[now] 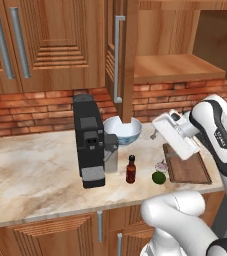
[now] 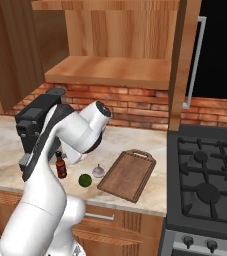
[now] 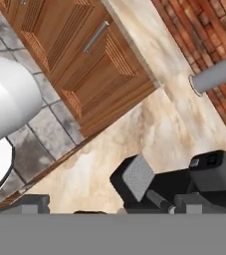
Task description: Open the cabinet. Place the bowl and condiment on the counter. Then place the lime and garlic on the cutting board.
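Warm orange-brown wood grain on the cabinet (image 1: 130,60), grey metal bar handle (image 1: 117,59) running down its open door, upper centre of the left base view; red-brown brick wall (image 1: 40,112) with pale mortar lines behind; the counter (image 1: 30,175) is cream marble with brownish veins; pale blue-white bowl (image 1: 122,130) mid-frame; black coffee machine (image 1: 89,140) with a speckled grey tray; dark red-brown condiment (image 1: 131,170), black cap; dark green lime (image 1: 158,177); pinkish-white garlic (image 2: 99,171); dark brown cutting board (image 2: 127,175); black stove (image 2: 205,185) lower right in the right base view
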